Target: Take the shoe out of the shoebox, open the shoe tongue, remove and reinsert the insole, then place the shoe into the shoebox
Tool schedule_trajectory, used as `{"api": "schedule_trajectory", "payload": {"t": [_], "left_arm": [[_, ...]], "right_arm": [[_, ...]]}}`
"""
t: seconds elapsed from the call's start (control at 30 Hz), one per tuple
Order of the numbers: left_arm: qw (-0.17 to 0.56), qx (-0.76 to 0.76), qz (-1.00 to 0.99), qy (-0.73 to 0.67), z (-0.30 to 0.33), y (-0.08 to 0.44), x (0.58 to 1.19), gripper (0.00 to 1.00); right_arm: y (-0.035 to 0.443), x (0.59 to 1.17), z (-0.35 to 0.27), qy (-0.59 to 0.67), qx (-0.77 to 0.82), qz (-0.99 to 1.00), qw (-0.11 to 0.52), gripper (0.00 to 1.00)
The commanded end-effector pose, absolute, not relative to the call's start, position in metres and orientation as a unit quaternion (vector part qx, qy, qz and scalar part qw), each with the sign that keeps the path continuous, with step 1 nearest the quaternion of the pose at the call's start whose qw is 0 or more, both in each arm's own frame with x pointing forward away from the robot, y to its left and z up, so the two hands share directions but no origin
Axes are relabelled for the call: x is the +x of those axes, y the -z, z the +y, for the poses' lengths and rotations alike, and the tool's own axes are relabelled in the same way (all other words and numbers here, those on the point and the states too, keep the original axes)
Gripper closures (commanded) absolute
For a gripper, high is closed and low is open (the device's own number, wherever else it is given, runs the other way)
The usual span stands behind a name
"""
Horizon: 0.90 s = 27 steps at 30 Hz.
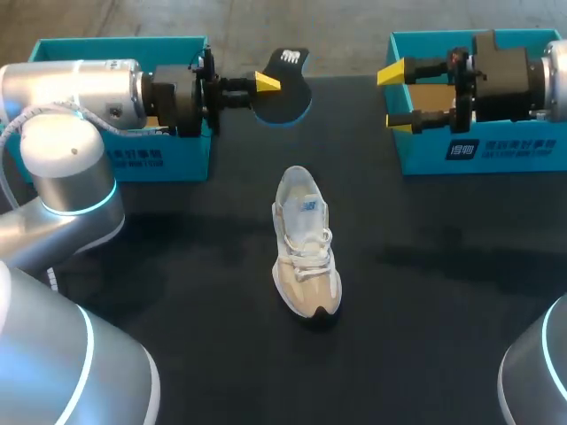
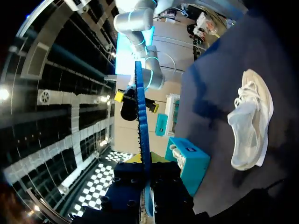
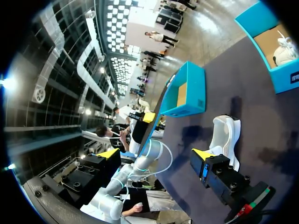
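Head view: shoe point(image 1: 304, 243) lies out at centre, insole point(image 1: 285, 102) removed, pinched by left claw point(image 1: 264, 84) at twelve o'clock; right claw point(image 1: 396, 97) spread at two. Reinsertion and boxing seem left.

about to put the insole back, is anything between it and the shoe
Nothing visible does. The left gripper holds the insole above the table past the shoe, and the right gripper is off to the side by the box.
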<state>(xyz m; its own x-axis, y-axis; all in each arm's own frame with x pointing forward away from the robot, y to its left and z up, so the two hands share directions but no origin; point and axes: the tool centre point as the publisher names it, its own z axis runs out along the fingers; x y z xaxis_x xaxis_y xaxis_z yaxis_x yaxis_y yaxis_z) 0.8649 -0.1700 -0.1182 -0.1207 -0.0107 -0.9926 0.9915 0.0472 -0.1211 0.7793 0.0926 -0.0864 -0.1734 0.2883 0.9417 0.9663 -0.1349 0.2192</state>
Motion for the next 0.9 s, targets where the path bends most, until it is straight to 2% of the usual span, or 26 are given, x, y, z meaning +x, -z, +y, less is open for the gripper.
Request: {"api": "schedule_trajectory", "payload": {"t": [0.03, 0.9], "left_arm": [[0.636, 0.526, 0.397, 0.402, -0.174, 0.123, 0.862, 1.00], [0.627, 0.490, 0.414, 0.443, -0.188, 0.112, 0.853, 1.00]], "right_arm": [[0.087, 0.781, 0.095, 0.513, -0.552, -0.569, 0.330, 0.00], [0.090, 0.790, 0.114, 0.505, -0.537, -0.582, 0.344, 0.00]]}}
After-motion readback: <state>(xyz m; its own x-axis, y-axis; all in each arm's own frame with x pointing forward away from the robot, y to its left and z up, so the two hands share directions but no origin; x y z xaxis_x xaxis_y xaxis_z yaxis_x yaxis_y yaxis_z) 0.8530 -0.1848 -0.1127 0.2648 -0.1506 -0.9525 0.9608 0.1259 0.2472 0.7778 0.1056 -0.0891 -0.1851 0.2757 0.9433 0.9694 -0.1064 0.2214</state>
